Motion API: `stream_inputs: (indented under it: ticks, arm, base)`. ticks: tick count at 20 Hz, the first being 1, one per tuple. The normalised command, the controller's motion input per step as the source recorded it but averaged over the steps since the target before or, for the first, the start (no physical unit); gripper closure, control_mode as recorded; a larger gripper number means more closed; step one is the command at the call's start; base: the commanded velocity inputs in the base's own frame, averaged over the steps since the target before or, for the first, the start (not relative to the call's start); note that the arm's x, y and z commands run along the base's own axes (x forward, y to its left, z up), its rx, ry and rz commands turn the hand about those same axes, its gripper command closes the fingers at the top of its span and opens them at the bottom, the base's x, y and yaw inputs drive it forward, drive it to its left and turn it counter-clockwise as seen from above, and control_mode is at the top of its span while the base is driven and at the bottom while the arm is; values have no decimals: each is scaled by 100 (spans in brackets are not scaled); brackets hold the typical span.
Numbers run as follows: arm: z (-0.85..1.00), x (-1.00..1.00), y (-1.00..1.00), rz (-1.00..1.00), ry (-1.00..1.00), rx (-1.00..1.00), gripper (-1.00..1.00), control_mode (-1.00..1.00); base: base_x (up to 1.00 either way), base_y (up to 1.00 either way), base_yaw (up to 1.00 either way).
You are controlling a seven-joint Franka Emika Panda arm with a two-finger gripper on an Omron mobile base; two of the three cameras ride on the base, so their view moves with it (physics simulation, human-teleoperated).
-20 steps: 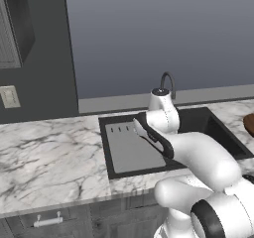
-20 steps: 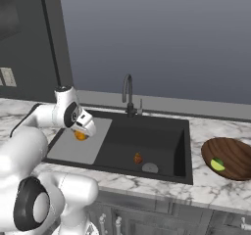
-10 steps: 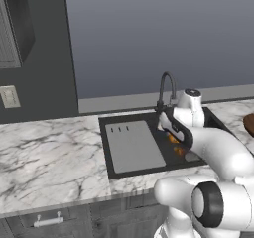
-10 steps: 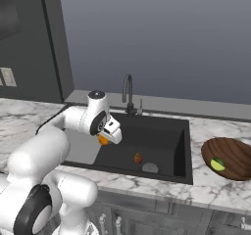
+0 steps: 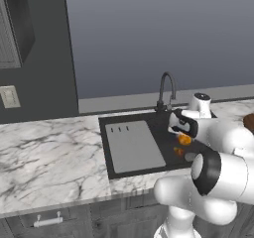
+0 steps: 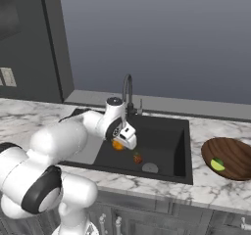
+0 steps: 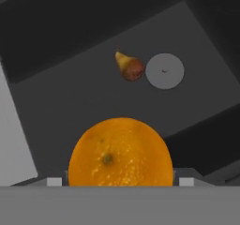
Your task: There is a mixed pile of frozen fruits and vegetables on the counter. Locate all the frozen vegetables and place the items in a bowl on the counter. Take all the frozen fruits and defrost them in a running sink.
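The white arm is reaching forward from its base and bending down over the black sink (image 6: 166,136), its wrist angled so the hand is pointing into the basin. The gripper (image 6: 118,144) is hanging above the basin's left half, near the edge that meets the drainboard. Its two fingers are standing wide apart and pressing against either side of the orange ball (image 7: 120,152), which is sitting between them, clear of the basin floor. In the left base view the gripper (image 5: 184,139) is carrying that ball just under the hand.
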Motion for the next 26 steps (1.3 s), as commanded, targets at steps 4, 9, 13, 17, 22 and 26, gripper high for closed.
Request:
stream_inputs:
  ticks: [4, 9, 13, 17, 22, 26]
  arm:
    - [-40, 30, -44, 2, 3, 1, 100, -100]
    - [-43, 48, -33, 9, 5, 0, 100, -100]
    - [-37, 54, -19, 12, 1, 0, 100, -100]
    - [-34, 44, -21, 14, 0, 0, 100, -100]
    - [-30, 37, -45, 10, 3, 0, 100, -100]
    - [-24, 38, -40, 6, 1, 0, 100, -100]
  base:
    - [0, 0, 0]
    - [0, 0, 0]
    - [0, 0, 0]
    - [0, 0, 0]
    - [0, 0, 0]
    - [0, 0, 0]
